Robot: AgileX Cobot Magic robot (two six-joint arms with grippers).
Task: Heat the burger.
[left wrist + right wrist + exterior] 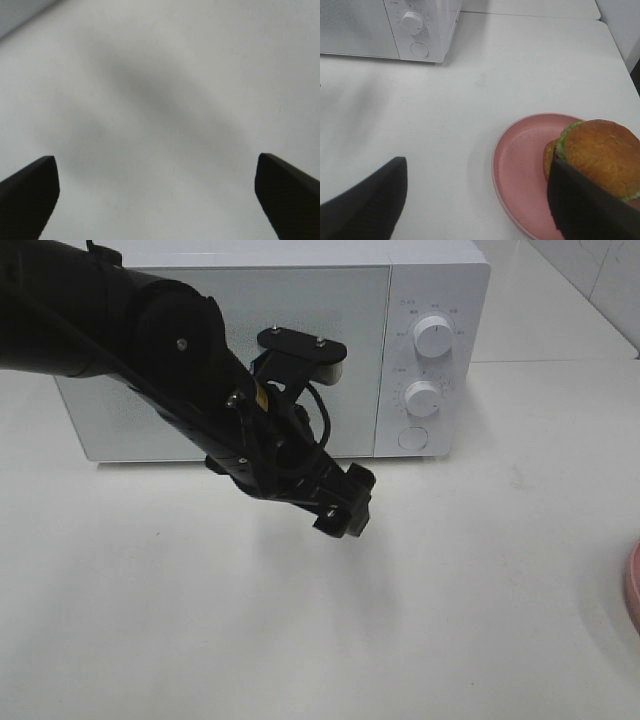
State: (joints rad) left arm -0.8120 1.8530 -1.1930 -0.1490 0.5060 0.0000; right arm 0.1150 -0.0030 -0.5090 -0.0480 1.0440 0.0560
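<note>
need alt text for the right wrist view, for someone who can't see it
A golden-brown burger with green lettuce sits on a round pink plate on a white table, partly behind one dark finger of the open right gripper. A white microwave with its door closed stands further off.

We saw only a sliver of the pink plate (633,588) at the overhead edge, while a dark finger (590,207) hid part of the burger (600,157).
</note>
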